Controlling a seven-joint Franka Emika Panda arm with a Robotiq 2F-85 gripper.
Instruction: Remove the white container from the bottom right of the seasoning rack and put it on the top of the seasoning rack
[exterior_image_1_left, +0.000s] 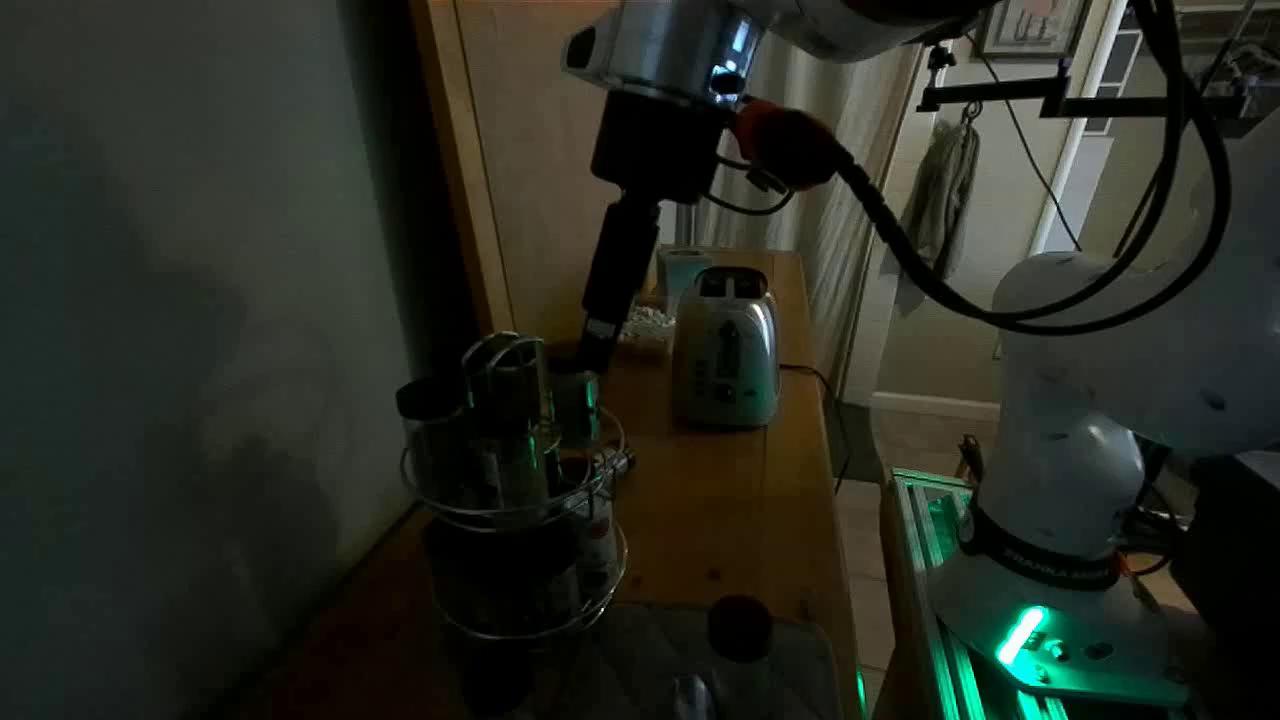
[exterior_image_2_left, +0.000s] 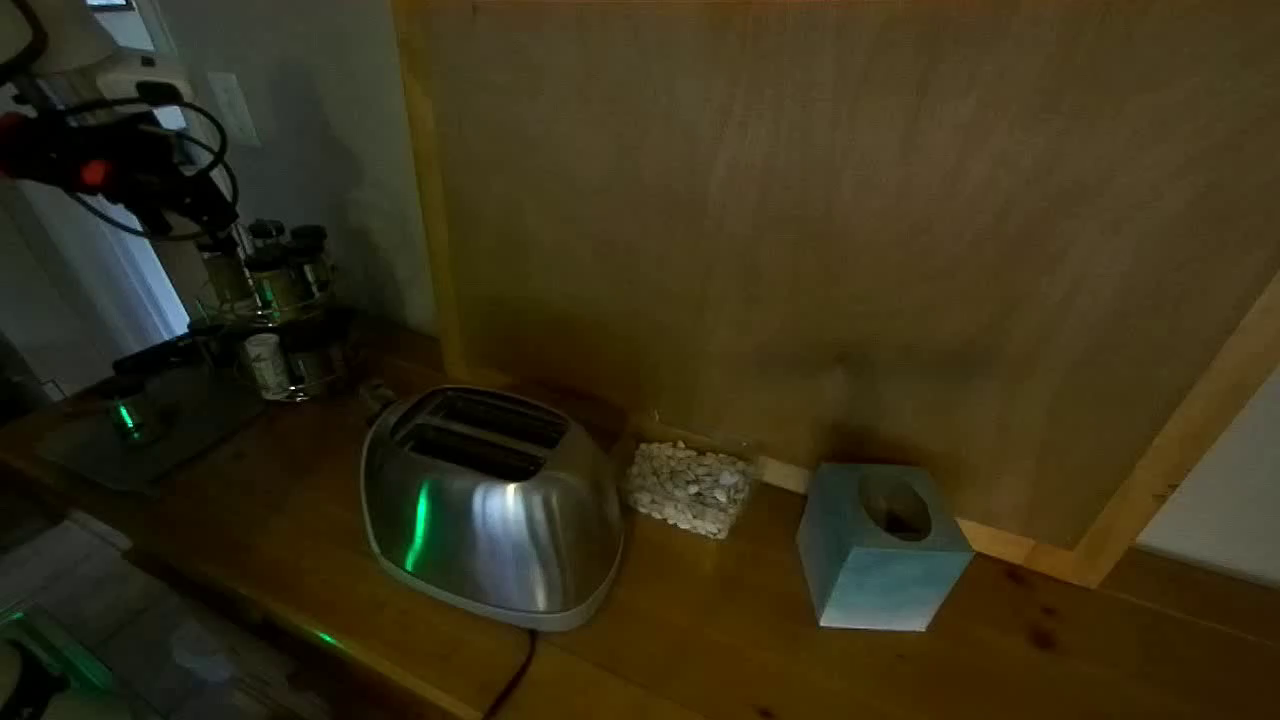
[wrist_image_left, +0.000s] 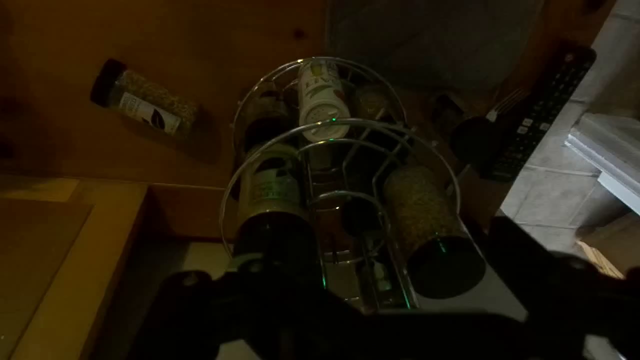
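The seasoning rack (exterior_image_1_left: 520, 522) is a round two-tier wire stand with dark-capped jars. It also shows in an exterior view (exterior_image_2_left: 290, 318) and from above in the wrist view (wrist_image_left: 340, 121). The white container (wrist_image_left: 322, 92) stands upright in the lower tier; in both exterior views it shows at the rack's side (exterior_image_1_left: 597, 535) (exterior_image_2_left: 267, 362). My gripper (exterior_image_1_left: 595, 358) points down at the rack's top, close to an upper-tier jar (exterior_image_1_left: 575, 405). In the wrist view the gripper (wrist_image_left: 377, 245) is open, its dark fingers spread over the upper-tier jars. Whether it touches any jar is too dark to tell.
A dark-capped jar (wrist_image_left: 145, 102) lies beside the rack. Another jar (exterior_image_1_left: 740, 640) stands on a dark mat, near a remote (wrist_image_left: 545, 115). A toaster (exterior_image_2_left: 490, 520), a tub of pebbles (exterior_image_2_left: 690, 487) and a tissue box (exterior_image_2_left: 885, 560) stand along the counter. A wall (exterior_image_1_left: 250, 350) runs beside the rack.
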